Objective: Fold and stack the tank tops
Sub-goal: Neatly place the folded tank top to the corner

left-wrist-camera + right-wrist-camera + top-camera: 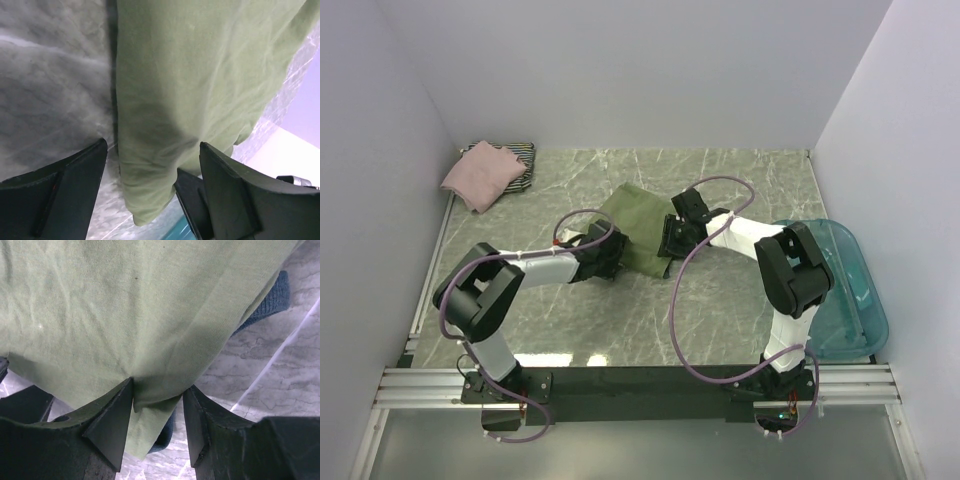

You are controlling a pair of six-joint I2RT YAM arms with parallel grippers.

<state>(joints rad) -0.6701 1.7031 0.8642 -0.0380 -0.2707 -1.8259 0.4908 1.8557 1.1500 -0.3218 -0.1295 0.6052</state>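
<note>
Limp, light olive-green tank top (638,232) on the counter (720,310): right pincer (157,405) stands part open around its edge, left pincer (152,170) gapes over the near hem, probably the next hold.

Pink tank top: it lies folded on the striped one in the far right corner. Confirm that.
Wrong corner. The top external view shows the pink tank top lying folded on the striped one in the far left corner; the right side holds only the teal tub.
</note>
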